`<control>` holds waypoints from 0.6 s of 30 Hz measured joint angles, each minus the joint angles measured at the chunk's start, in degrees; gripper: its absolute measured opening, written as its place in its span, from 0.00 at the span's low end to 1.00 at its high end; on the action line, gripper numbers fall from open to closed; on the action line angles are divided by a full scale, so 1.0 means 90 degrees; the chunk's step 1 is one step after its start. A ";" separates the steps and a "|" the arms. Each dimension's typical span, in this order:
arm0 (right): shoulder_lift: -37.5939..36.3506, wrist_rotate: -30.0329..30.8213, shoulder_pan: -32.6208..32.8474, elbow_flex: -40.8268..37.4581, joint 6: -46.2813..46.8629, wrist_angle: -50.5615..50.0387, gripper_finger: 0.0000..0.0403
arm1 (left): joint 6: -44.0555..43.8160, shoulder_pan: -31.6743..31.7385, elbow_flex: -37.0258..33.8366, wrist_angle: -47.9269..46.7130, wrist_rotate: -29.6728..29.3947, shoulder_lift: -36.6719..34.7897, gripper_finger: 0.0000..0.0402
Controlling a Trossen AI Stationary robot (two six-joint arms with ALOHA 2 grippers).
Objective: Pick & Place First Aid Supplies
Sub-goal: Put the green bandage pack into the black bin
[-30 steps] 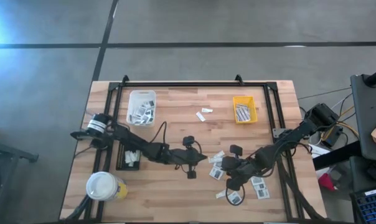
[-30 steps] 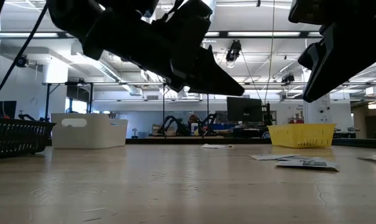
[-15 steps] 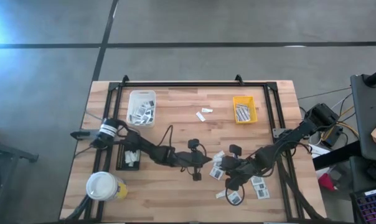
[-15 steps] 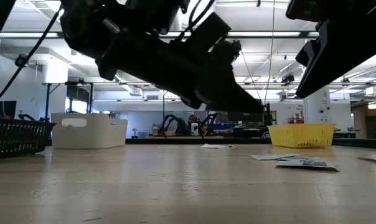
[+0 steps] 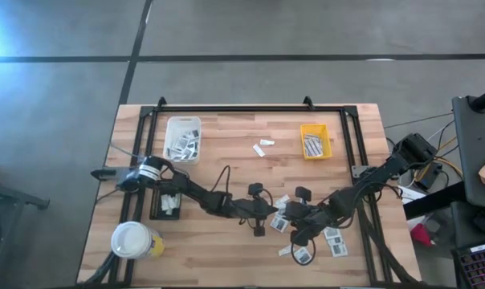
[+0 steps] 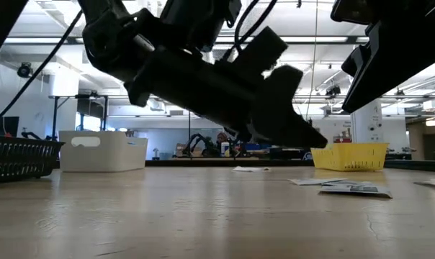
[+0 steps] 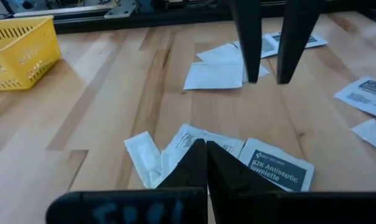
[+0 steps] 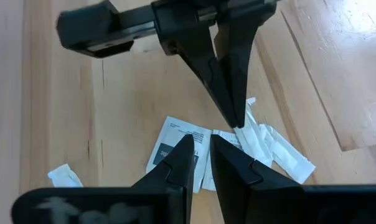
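The left gripper point(image 5: 276, 210) has been stretched farther across the table point(image 5: 226, 152) than a second ago, when it was near the middle. Its tip is now held just over the small pile of white packets point(image 5: 279, 218). Its fingers point(image 7: 203, 163) are seen pressed tight together, with nothing between them. So no packet has been picked up yet, and the fingers will likely have to be opened before a grab can be made.

The right gripper point(image 5: 297, 233) is kept right beside the same pile, not moved since the earlier picture. Its fingers point(image 8: 187, 155) are set a little apart, and nothing is seen held between them.

More packets are spread on the wood near the right arm. Some are already kept in the white bin point(image 5: 183, 138) and the yellow bin point(image 5: 315, 141).
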 joint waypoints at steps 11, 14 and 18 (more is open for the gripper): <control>0.0000 -0.0002 0.0000 -0.0011 0.0002 0.0034 0.12 | -0.0307 0.0012 0.0106 -0.0089 -0.0414 0.0298 0.00; 0.0000 -0.0002 0.0000 -0.0010 0.0002 0.0032 0.12 | -0.0475 0.0015 0.0106 -0.0121 -0.0570 0.0298 0.00; 0.0000 -0.0004 0.0000 -0.0012 0.0002 0.0033 0.12 | -0.0831 0.0037 0.0106 -0.0363 -0.0607 0.0298 0.00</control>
